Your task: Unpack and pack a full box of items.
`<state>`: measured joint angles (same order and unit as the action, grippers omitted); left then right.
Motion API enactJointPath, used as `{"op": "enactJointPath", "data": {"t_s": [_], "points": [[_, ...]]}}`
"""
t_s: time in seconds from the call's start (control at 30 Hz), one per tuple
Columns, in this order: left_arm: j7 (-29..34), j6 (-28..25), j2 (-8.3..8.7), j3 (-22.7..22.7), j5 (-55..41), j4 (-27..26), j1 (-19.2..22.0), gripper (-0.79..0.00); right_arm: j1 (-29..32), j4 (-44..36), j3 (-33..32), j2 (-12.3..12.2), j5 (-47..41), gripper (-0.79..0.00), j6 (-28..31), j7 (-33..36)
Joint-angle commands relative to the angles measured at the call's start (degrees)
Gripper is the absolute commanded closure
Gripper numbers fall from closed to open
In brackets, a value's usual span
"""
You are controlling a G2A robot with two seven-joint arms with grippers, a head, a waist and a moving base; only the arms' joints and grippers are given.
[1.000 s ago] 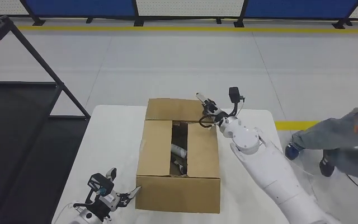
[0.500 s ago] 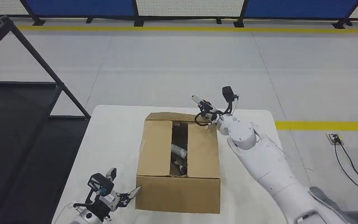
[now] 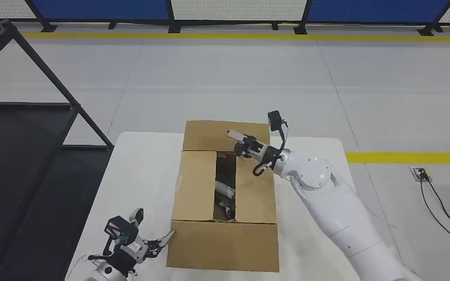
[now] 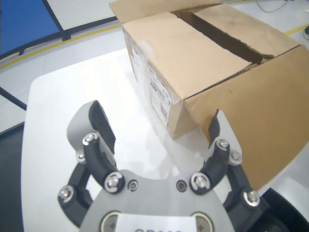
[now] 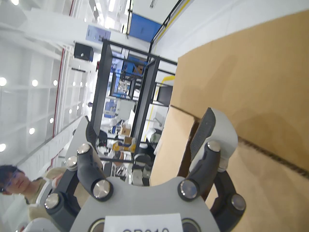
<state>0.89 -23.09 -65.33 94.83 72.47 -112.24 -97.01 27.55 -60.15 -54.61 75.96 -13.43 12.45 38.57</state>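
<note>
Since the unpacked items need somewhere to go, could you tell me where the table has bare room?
The widest bare patch is the table strip between the box and the table's left edge, beyond the left hand. Right of the box the right arm hangs over the table, with the right hand at the far flap: crowded there.

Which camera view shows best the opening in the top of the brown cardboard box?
The top view: it looks straight down into the gap between the two flaps of the brown cardboard box, with pale items inside. The left wrist view shows this gap slanted and dark. The right wrist view shows cardboard flaps close up.
</note>
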Motion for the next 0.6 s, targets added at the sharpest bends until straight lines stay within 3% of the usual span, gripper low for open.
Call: {"op": "enactJointPath", "data": {"t_s": [0.0,0.23,0.57], "points": [[-0.7,0.1,0.01,1.2,-1.7,-0.5,-0.6,-0.785,0.8,-1.6,-0.3,-0.4,1.3,-0.785,-0.8,3.1],[-1.3,1.3,0.07,5.3,-6.2,-0.2,-1.3,-0.785,2.9,-4.3,1.2,-0.1,1.6,-0.785,-3.1,6.0],[-1.7,4.2,-0.05,8.0,-8.3,0.6,-1.7,-0.785,0.0,0.7,6.5,2.5,1.3,-0.785,-6.1,4.9]]}}
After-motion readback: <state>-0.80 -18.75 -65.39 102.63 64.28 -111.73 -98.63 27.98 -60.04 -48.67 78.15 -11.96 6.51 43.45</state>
